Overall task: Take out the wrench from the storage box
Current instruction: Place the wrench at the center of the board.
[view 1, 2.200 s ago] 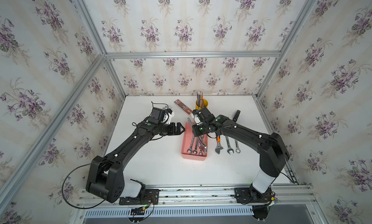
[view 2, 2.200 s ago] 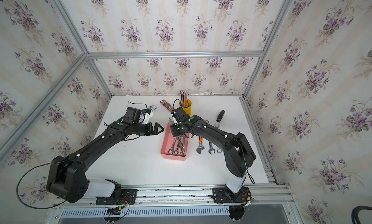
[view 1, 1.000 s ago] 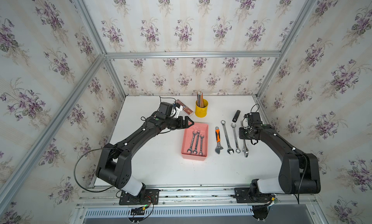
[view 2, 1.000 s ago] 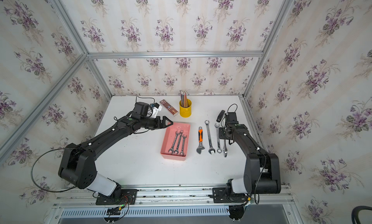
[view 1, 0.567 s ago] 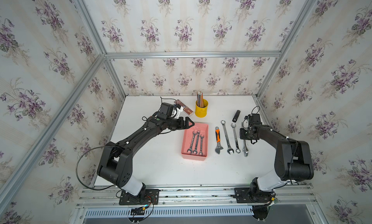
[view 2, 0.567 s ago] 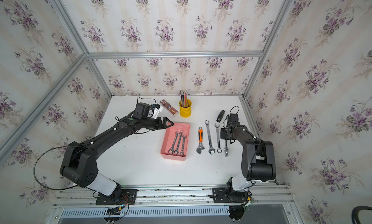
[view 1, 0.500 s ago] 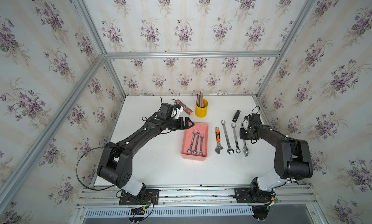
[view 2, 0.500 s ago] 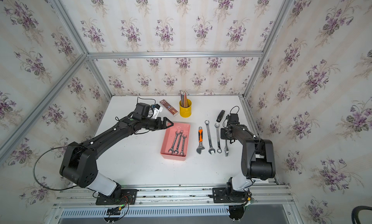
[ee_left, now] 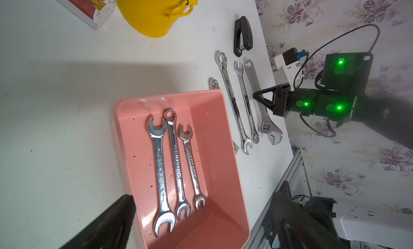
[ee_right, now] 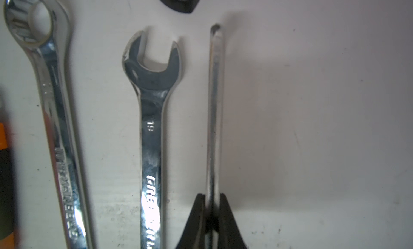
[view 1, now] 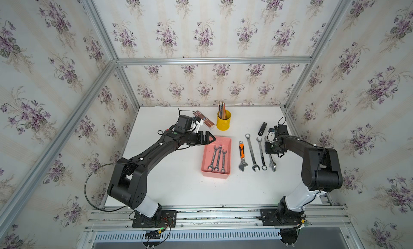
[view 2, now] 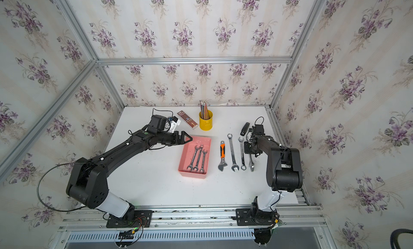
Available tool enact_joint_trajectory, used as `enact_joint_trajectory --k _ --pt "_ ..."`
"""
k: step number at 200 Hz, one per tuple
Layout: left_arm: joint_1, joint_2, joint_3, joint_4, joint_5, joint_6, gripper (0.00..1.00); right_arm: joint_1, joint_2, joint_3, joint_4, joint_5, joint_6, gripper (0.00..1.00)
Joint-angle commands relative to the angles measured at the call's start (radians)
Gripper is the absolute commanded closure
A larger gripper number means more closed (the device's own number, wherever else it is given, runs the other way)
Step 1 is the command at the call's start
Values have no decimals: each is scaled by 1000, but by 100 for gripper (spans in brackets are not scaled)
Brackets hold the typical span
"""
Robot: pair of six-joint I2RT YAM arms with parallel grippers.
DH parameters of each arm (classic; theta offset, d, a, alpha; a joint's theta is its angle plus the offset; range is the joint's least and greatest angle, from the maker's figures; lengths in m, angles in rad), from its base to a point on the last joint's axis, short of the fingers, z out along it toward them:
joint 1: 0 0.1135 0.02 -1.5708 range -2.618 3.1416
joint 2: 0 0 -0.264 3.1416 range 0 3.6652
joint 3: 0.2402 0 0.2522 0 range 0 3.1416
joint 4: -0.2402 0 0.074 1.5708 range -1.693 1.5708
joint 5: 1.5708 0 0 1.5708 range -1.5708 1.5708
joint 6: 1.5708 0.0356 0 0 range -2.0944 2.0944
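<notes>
Showing the wrench, lately over the storage box, now at its 3 o'clock, pinched edge-on by the right gripper, with left gripper spread and three smaller wrenches remaining inside.

I am holding my left arm stretched forward, left gripper gaping wide, and holding my right arm bent low at the elbow, right gripper clamping a wrench set on edge.

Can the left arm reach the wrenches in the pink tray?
Probably yes: the left gripper is open by the pink tray's far corner, nothing covers the wrenches, the right gripper holds an adjustable wrench aside.
</notes>
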Motion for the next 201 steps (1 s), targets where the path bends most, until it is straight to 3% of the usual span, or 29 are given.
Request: enact_joint_trajectory --k 1,37,114,201 --pt "1 -6 0 5 2 18 1 -7 14 0 -15 8 -15 94" --pt "2 7 7 4 8 17 1 -9 5 0 -22 9 -3 80" --pt "1 17 26 -9 10 27 1 -10 -19 -1 -30 36 5 73" --pt "1 20 17 -10 13 25 1 -77 -34 -9 -20 -113 28 79"
